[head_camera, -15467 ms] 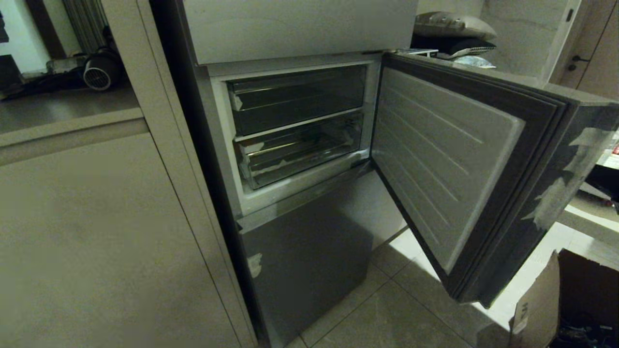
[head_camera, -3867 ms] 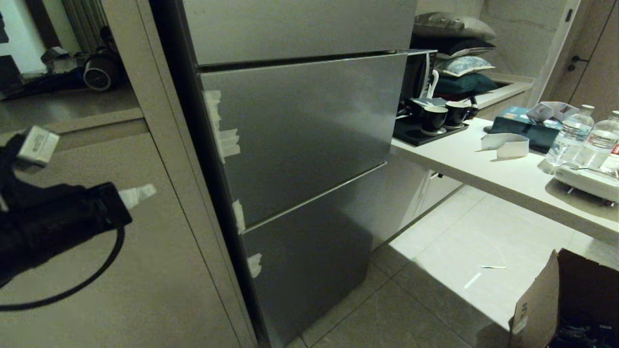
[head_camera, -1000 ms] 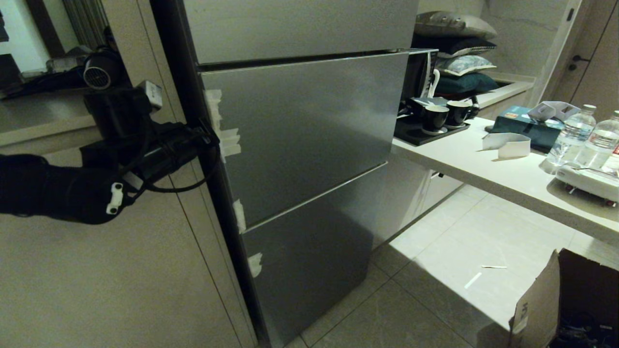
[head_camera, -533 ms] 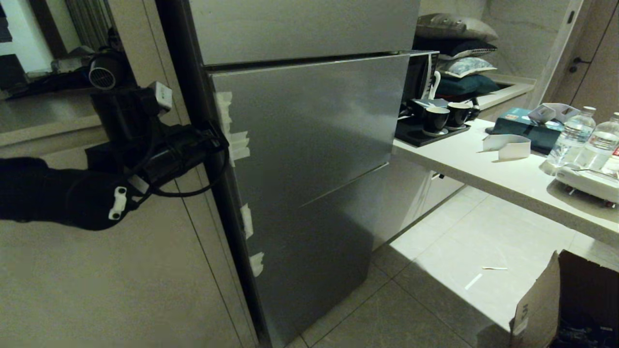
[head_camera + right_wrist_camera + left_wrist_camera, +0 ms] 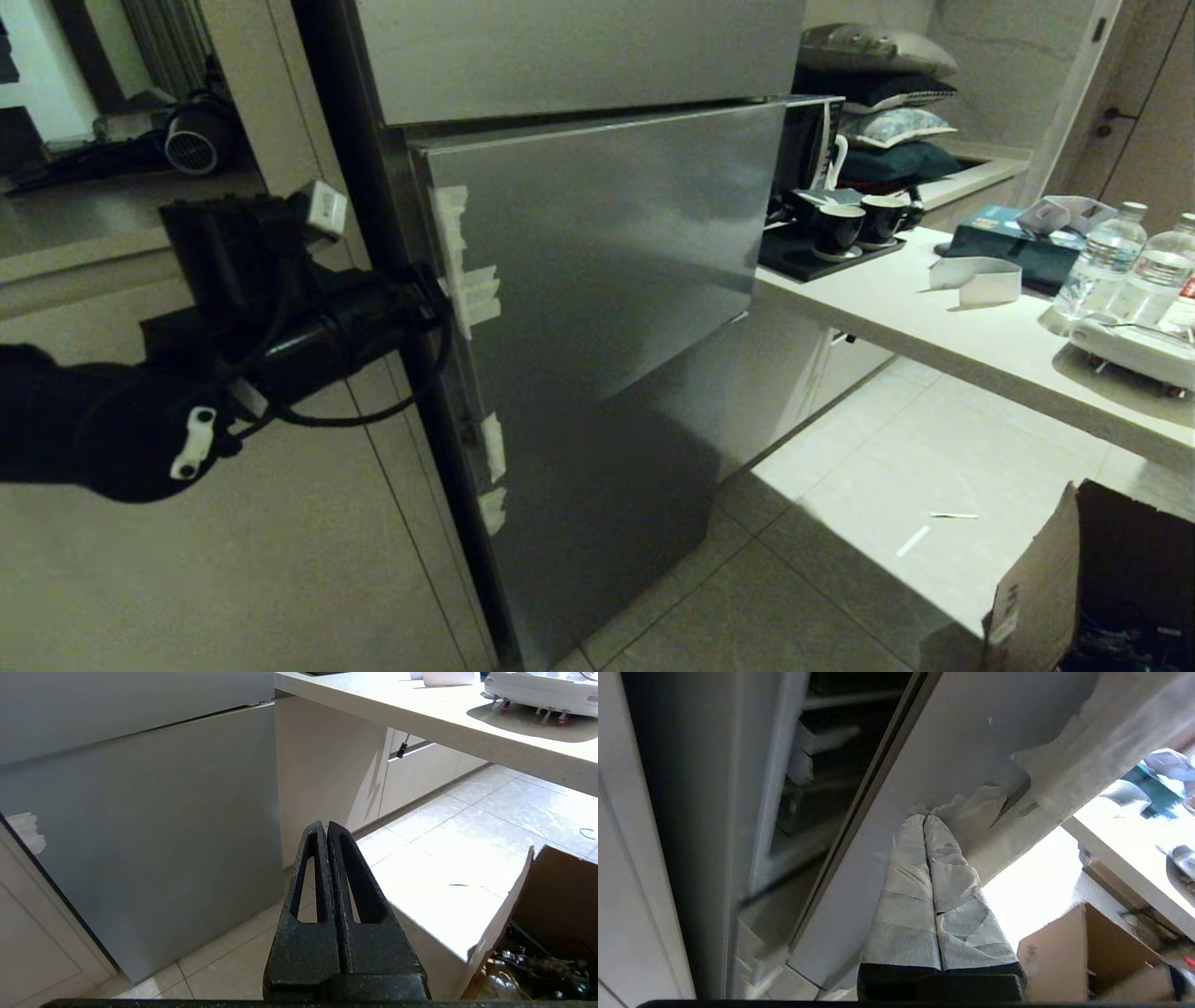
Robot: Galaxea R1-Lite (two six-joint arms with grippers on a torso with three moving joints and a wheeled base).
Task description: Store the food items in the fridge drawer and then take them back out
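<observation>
The storing is done, by my read. We're partway through the job, getting back into the fridge. The middle fridge door (image 5: 607, 252) stands ajar, a narrow dark gap showing down its left edge. The left gripper (image 5: 428, 297) is right at that edge beside the tape scraps (image 5: 471, 289). In the wrist view its taped fingers (image 5: 920, 868) are pressed flat together with nothing between them, tips touching the door by the tape.

The food items? Not in any view. I can't say where they are, so I judge them not yet in hand.

The fridge drawer? Through the gap the left wrist view catches pale drawer fronts (image 5: 808, 742) in the dark. I can't tell which is the clear one, or see what lies inside.

What's left is the second half: swing the door wide, pull the drawer, then fetch the food out.

The right gripper (image 5: 325, 828) hangs parked low by the fridge's bottom door, clenched on nothing.

Now the containers. A cardboard box (image 5: 1036, 579) sits on the floor at the lower right, holding a dark tangle I can't make out. On the counter (image 5: 934, 336), a dark tray (image 5: 794, 261) at the end nearest the fridge carries two dark cups (image 5: 840, 229). Water bottles (image 5: 1102, 257) stand toward the counter's right end.
</observation>
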